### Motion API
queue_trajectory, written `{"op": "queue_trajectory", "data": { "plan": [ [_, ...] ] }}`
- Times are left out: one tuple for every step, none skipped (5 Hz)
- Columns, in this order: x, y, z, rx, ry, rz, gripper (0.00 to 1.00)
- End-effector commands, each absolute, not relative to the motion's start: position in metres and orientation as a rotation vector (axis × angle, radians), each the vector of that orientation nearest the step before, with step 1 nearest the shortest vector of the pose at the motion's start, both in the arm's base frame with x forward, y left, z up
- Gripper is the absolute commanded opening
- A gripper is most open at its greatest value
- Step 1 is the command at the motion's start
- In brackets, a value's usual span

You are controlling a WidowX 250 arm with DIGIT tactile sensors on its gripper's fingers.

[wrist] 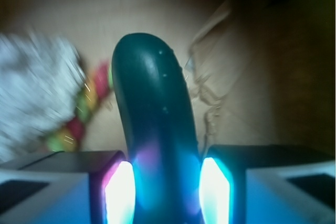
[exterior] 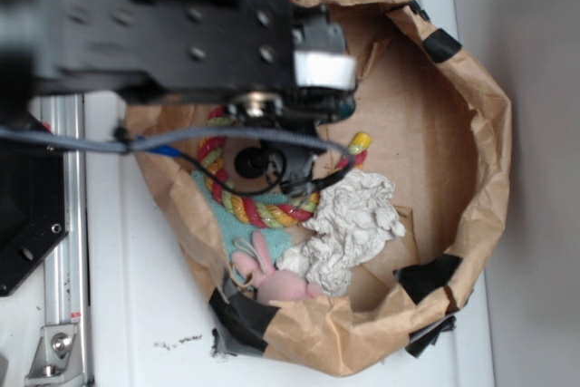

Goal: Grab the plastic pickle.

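A wide crumpled brown paper bag [exterior: 480,133] sat on the white bench [exterior: 136,314], holding a red-yellow-green striped rope toy [exterior: 263,210]. Above it, the black robot gripper [wrist: 161,192] had its jaws clamped on the glossy dark green plastic pickle [wrist: 155,124], which projected forward between them.

**Colours in the bag**

Glossy dark green plastic pickle [wrist: 157,129]; rope toy [exterior: 263,210] striped red, yellow and green; white crumpled paper [exterior: 353,224]; pink plush rabbit [exterior: 272,274] on teal cloth [exterior: 249,224]; brown paper bag [exterior: 480,178] patched with black tape [exterior: 426,278]; white table [exterior: 127,314]
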State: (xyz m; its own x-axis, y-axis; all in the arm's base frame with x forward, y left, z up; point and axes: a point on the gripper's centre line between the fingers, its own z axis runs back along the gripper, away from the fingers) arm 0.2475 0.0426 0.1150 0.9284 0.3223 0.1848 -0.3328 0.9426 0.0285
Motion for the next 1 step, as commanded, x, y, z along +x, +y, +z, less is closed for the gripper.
{"op": "queue_trajectory", "data": {
  "plan": [
    [0.2350, 0.0358, 0.1821, 0.028, -0.279, 0.430, 0.00]
  ]
}}
